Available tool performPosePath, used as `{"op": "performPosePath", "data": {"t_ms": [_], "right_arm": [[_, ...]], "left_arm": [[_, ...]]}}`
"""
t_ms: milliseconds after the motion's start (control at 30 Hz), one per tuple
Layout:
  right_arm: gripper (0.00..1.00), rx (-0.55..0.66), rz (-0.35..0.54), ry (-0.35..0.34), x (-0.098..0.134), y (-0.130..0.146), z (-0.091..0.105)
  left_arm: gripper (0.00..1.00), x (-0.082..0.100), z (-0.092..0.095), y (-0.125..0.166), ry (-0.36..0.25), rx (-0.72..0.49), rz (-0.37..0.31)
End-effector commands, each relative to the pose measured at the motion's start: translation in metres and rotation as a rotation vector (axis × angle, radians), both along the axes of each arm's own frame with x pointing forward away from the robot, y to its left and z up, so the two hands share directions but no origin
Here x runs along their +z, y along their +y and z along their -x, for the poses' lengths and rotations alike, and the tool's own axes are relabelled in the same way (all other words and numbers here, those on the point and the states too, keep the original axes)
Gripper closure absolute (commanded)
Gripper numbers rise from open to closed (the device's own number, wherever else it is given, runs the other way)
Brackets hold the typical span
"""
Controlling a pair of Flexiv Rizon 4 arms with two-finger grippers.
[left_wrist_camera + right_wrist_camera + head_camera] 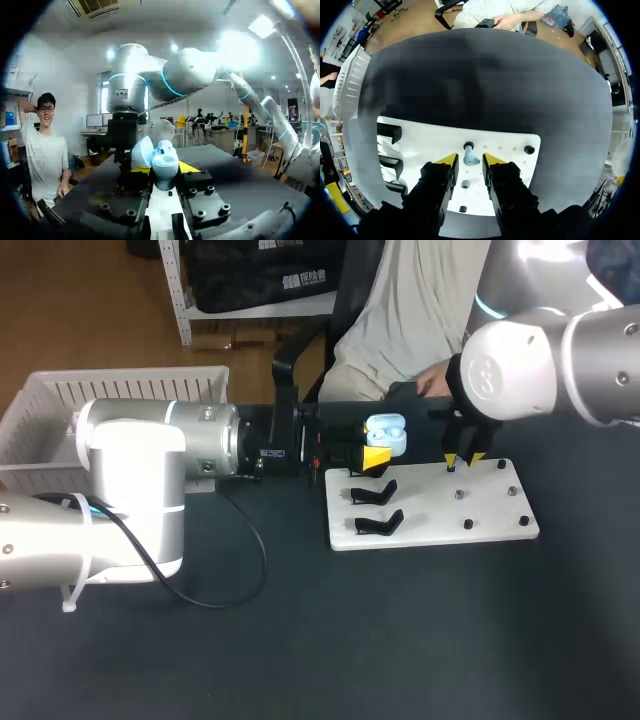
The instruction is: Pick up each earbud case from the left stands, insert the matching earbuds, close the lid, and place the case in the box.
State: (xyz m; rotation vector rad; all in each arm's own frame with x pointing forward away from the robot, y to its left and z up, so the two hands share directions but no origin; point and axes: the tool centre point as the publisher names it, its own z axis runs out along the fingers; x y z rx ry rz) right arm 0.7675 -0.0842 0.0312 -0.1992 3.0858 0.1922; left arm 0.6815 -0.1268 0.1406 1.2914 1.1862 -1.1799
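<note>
A light blue earbud case (386,433) with its lid up sits in my left gripper (378,452), held above the far left corner of the white board (430,530). In the left wrist view the case (161,159) is pinched between the yellow-tipped fingers of that gripper (164,170). My right gripper (463,458) points down at the board's far row of pegs. In the right wrist view its fingertips (470,162) flank a small earbud (469,154) standing on a peg, with narrow gaps on both sides.
Three empty black stands (374,491) (379,524) occupy the board's left part. Several small black pegs (467,524) dot its right half. A white slatted basket (120,390) stands at the far left. A black cable (235,575) loops over the dark tabletop.
</note>
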Motion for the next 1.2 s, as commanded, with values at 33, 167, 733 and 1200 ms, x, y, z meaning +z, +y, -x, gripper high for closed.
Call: {"op": "performPosePath", "data": {"t_ms": [33,167,733,1200], "right_arm": [[0.72,-0.004,-0.001,0.004,-0.002,0.0,-0.002],[0.75,-0.008,-0.002,0.007,-0.002,0.001,-0.003],[1.0,-0.023,-0.008,0.012,0.018,-0.002,0.004],[1.0,-0.045,-0.037,-0.014,0.109,-0.005,0.04]], "left_arm": [[1.0,0.0,0.0,0.0,0.0,0.001,0.0],[1.0,0.0,0.0,0.0,0.0,0.001,0.0],[1.0,0.0,0.0,0.0,0.0,0.001,0.0],[1.0,0.0,0.0,0.0,0.0,0.001,0.0]]}}
